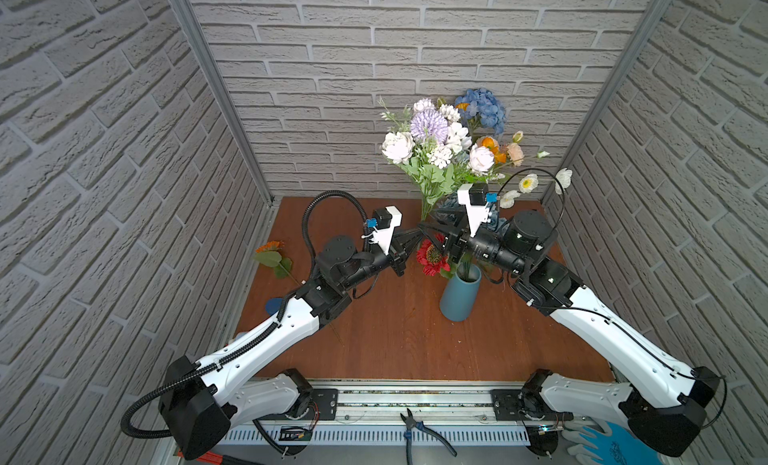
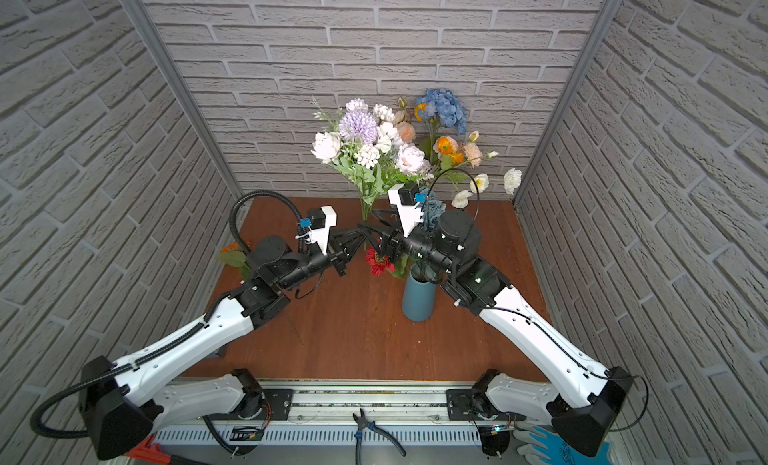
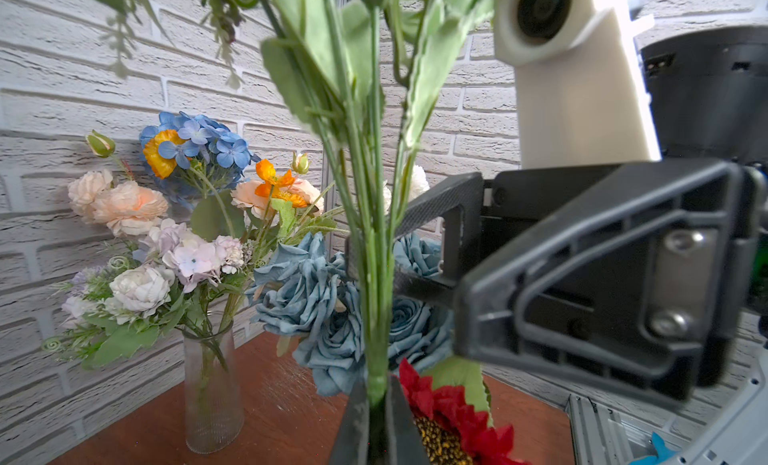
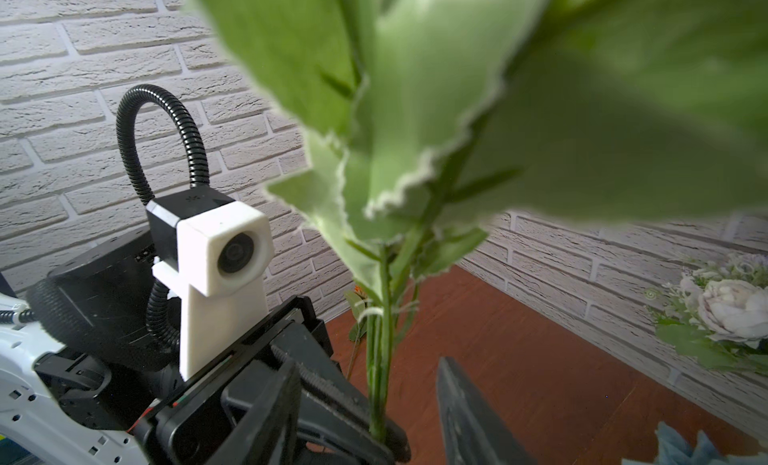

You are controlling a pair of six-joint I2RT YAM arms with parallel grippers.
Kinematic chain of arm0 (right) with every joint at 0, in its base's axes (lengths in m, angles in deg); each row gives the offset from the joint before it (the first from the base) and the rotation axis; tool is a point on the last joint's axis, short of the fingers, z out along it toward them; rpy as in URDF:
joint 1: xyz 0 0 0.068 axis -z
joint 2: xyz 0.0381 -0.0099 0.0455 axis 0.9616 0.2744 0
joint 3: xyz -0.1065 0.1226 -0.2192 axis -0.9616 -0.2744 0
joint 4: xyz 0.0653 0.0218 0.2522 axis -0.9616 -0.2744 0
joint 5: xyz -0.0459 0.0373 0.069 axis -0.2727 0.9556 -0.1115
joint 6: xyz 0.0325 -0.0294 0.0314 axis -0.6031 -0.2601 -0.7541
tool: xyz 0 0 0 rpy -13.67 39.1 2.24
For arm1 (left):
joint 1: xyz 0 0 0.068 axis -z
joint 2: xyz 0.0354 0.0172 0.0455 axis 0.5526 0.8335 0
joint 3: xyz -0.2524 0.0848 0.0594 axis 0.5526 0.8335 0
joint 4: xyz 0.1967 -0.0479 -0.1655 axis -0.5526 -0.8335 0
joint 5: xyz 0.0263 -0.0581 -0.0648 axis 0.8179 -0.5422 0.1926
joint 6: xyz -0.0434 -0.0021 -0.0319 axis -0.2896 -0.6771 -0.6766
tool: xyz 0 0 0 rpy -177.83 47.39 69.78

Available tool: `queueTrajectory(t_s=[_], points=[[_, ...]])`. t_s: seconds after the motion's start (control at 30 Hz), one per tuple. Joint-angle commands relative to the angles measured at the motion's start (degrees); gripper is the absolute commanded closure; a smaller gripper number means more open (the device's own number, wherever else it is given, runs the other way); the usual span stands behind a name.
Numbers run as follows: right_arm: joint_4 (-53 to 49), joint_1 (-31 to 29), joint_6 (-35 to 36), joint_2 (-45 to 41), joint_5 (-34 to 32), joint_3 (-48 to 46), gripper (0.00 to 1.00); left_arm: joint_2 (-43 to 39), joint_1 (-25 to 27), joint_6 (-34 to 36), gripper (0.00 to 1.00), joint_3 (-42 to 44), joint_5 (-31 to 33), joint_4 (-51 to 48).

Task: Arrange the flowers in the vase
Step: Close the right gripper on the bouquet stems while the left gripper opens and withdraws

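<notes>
- Your left pincer (image 3: 376,400) is clenched low on the stems of the lilac-white bunch (image 1: 428,126) and holds it upright above the worktop (image 1: 395,338).
- Your right pincer (image 4: 368,371) is released. Its jaws stand one on each side of the same stems, a little higher up than the left pincer's grip, and the right wrist view shows clear space between the stems and the farther finger.
- The bunch is not in the vase (image 1: 459,303). In both top views its stem ends sit left of the blue vase's mouth and beyond it.
- The vase stands upright on the worktop with dark stems rising from it under the right arm. You cannot tell which heads they carry.
- A red daisy (image 1: 432,257) shows just beside the vase's mouth. Whether its stem is inside is hidden.
- An orange daisy (image 1: 270,247) lies on the worktop near the left wall, its stem running under the left arm.
- At the back, a glass vase (image 3: 212,400) holds peach roses (image 3: 124,205), a blue hydrangea (image 3: 199,142) and pale blooms (image 3: 141,288), with dusty-blue roses (image 3: 307,288) beside it.
</notes>
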State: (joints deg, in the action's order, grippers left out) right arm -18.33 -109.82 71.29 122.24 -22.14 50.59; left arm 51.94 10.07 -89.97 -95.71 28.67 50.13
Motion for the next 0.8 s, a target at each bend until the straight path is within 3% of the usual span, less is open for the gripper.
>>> queueTrajectory(t_s=[0.0,0.2,0.37,0.4,0.5,0.57,0.6,0.63,0.7,0.77], points=[[3.7,0.3,-0.6,0.1,0.4,1.4,0.52,-1.2,0.5,0.9,1.0,-1.3,-1.4,5.2],[4.0,0.4,-0.7,0.2,0.6,1.5,0.65,-1.1,1.0,1.3,1.0,-1.3,-1.9,5.1],[3.7,0.6,-1.1,0.7,0.7,1.7,0.67,-1.1,1.2,1.7,1.0,-1.5,-3.0,5.2],[3.7,0.7,-1.2,0.8,0.9,1.7,0.7,-1.2,1.2,1.8,1.0,-1.5,-3.2,5.3],[3.7,0.7,-1.2,0.7,1.2,1.8,0.93,-1.3,1.3,1.8,1.0,-1.4,-3.5,5.1],[3.8,0.9,-1.1,0.5,1.2,1.7,0.94,-1.4,1.3,1.8,1.0,-1.4,-3.3,5.1],[3.9,0.9,-1.0,0.4,1.2,1.6,0.94,-1.5,1.3,1.7,0.94,-1.2,-3.0,5.2],[4.1,0.9,-1.1,0.2,1.3,1.5,0.94,-1.6,1.3,1.6,0.69,-1.0,-2.7,5.4],[4.2,1.0,-1.0,-0.1,0.9,1.3,0.94,-1.8,1.3,1.2,0.05,-0.5,-1.1,5.4],[3.9,1.2,-0.7,-0.6,0.2,1.2,0.94,-2.2,1.3,1.0,0.02,-0.3,0.7,4.0]])
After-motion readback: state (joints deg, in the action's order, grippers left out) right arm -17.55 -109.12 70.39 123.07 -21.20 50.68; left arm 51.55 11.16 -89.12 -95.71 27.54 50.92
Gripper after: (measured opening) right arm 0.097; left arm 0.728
